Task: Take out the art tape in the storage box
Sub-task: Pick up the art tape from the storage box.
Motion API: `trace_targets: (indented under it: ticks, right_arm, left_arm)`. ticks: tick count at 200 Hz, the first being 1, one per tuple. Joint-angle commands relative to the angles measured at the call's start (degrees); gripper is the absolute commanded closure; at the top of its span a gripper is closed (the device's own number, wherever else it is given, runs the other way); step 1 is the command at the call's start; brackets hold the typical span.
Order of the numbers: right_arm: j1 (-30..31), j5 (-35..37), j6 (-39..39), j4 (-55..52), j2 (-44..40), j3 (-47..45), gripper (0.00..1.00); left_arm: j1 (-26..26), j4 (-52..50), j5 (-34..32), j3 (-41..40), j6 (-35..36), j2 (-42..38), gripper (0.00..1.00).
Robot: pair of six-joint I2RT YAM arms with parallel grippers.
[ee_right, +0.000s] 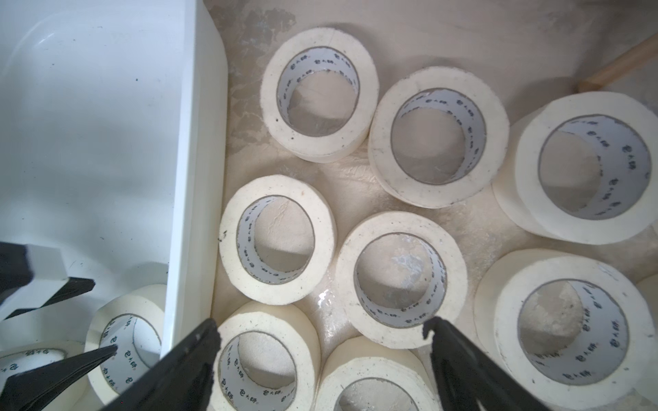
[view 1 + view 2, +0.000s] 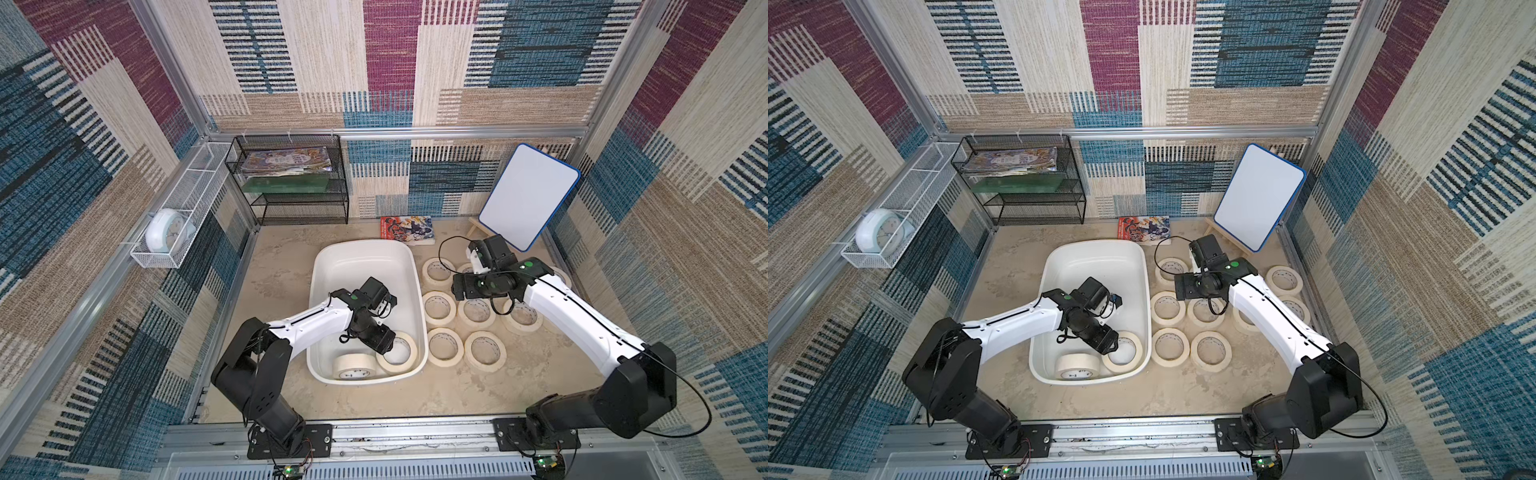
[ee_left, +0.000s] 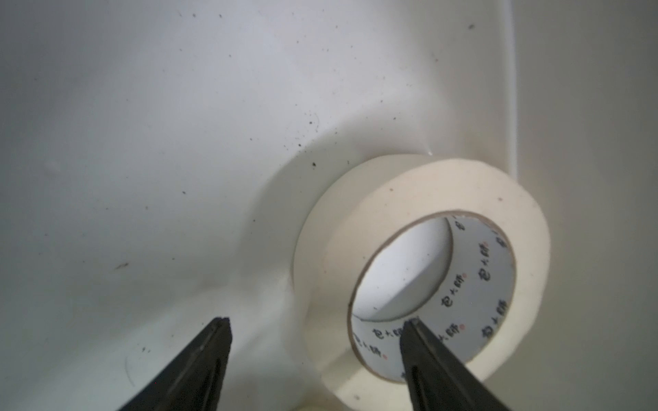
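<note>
Storage box [image 2: 358, 266] on table [image 2: 374, 399] holds two art tape rolls [image 2: 353, 362], one flat in a near corner, one on edge beside it; left fingers [image 3: 199, 366] wide astride the flat roll's wall, right fingers [image 1: 178, 377] wide, empty, above other rolls [image 1: 228, 245] outside.

Patchwork woven walls [image 2: 390, 62], beige mottled floor [image 2: 286, 266]; blk wire rack [image 2: 291, 208] + whiteboard [image 2: 528, 195] at back, white basket [image 2: 183, 195] w/ clock [image 2: 166, 230].

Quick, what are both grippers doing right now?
Left gripper: open, jaws astride the wall of a tape roll.
Right gripper: open, holding nothing.
</note>
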Motion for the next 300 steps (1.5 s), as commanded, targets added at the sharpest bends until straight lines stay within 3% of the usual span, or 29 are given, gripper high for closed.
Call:
trace_targets:
  ticks: [1,34,65,82,127,155,253,266,290,300]
  right_arm:
    - [0.15,-2.31,-0.21,2.55,-0.06,-0.63,0.01]
    - [0.45,-3.71,0.13,3.07,0.19,-1.08,0.0]
    - [1.94,-4.13,0.57,4.23,-0.15,-1.09,0.0]
    - [3.0,-6.22,1.47,6.36,-0.18,-1.41,0.0]
    - [8.77,-9.01,3.64,8.93,3.03,0.62,0.06]
    - [11.51,-11.84,5.96,12.11,3.63,-1.04,0.15]
    - [14.2,-14.42,6.43,17.17,11.83,2.41,0.4]
    - [14.22,-13.83,6.52,17.3,11.87,2.56,0.52]
    - [14.24,-11.83,6.61,16.91,11.07,2.77,0.94]
    - [14.17,-11.13,6.43,16.35,11.05,2.96,1.0]
  left_arm:
    - [-0.24,0.46,-1.47,1.3,0.67,1.77,0.24]
    - [-0.2,1.33,-2.08,3.26,-0.52,3.69,0.44]
    - [-0.26,-0.37,-3.99,5.69,-0.44,3.28,0.8]
    - [-0.18,-2.16,-6.16,7.96,0.54,2.6,0.93]
    - [0.48,-6.28,-11.35,15.23,1.51,0.44,0.98]
    - [0.71,-6.38,-12.89,18.28,0.52,-0.18,1.0]
    - [0.68,-2.12,-7.2,17.94,-3.59,-4.2,1.0]
    - [0.65,-1.01,-6.75,16.8,-4.04,-5.12,1.0]
    - [0.69,-0.45,-7.53,15.47,-4.44,-5.8,1.0]
    - [0.71,-0.19,-7.59,15.13,-4.48,-5.83,0.98]
